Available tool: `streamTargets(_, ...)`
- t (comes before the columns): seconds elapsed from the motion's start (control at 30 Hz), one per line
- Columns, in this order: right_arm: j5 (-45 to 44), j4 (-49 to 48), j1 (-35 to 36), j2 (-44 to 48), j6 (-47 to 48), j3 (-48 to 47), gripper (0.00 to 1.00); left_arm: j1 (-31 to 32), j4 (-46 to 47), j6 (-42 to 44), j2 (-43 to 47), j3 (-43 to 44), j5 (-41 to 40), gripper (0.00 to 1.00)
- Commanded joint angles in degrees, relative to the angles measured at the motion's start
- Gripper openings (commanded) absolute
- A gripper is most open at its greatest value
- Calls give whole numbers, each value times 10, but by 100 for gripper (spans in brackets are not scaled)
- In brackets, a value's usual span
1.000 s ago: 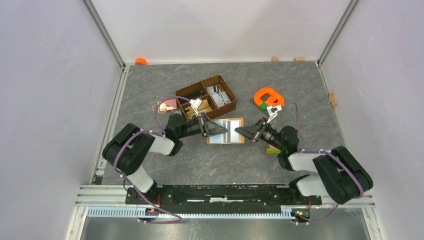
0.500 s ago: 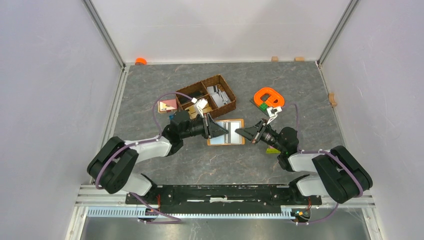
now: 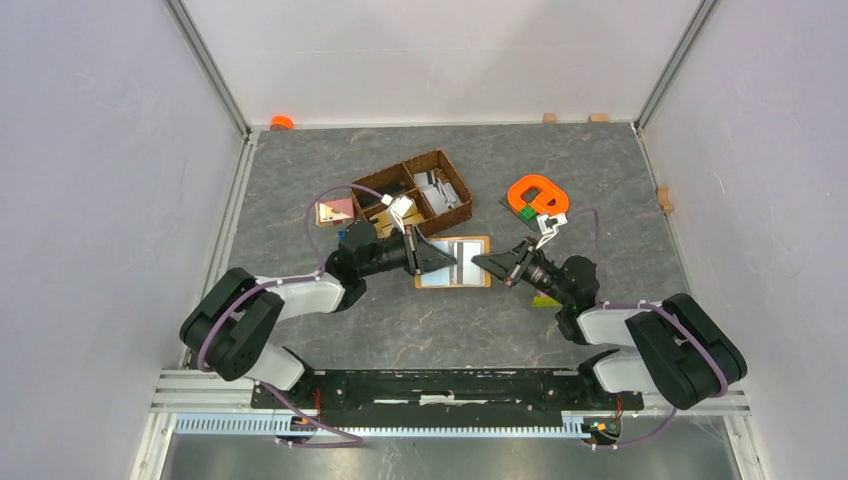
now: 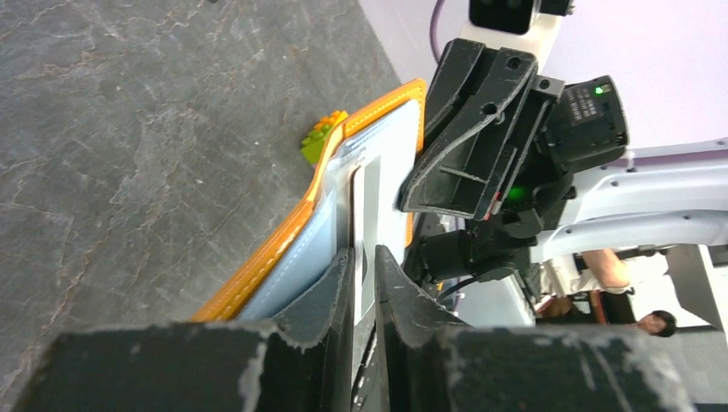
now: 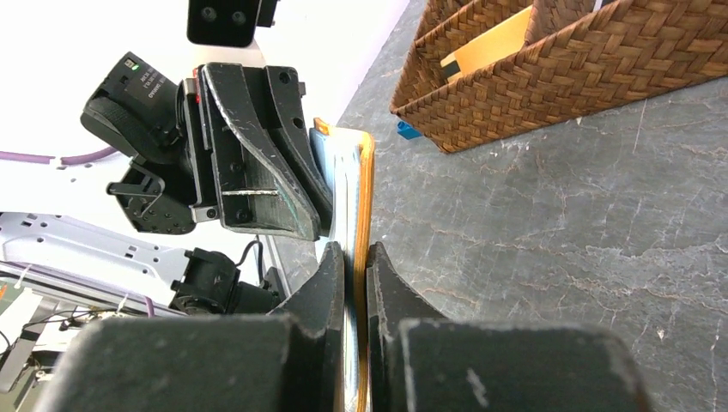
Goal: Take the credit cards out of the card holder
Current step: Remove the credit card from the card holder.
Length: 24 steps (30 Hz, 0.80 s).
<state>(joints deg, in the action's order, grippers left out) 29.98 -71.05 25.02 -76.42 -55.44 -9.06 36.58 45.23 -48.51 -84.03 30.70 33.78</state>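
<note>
The card holder, mustard-orange with light blue panels inside, is held open in the air over mid table between both grippers. My left gripper is at its left side, shut on the edge of a pale card that stands in the light blue pocket beside the orange rim. My right gripper is at its right side, shut on the holder's orange edge. Each wrist view shows the other gripper facing it across the holder: the right gripper and the left gripper.
A brown wicker basket with compartments holding cards stands just behind the holder, and shows in the right wrist view. An orange plastic ring lies at the back right. A pink card lies left of the basket. A green brick lies under the right arm.
The left arm's elbow has swung left and lower while its gripper stayed at the holder. The right arm and the holder have barely moved.
</note>
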Motion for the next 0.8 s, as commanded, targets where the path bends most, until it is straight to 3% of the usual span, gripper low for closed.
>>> streamTargets(0.0,32,-11,12,16,11,-6,2,12,186,-86,5,3,89,17)
streamTargets(0.17,32,-16,1,9,2,-2,2,12,255,-120,7,-3,109,11)
streamTargets(0.37,46,-50,0,-10,-16,-1,3,13,365,-197,-60,10,139,3)
streamTargets(0.53,45,-37,2,0,-7,-4,3,14,273,-149,-56,16,124,16)
streamTargets(0.67,43,-35,1,4,-7,-2,3,12,217,-115,-37,14,109,2)
streamTargets(0.77,48,-42,-2,6,-13,-2,10,2,208,-113,-31,8,99,2)
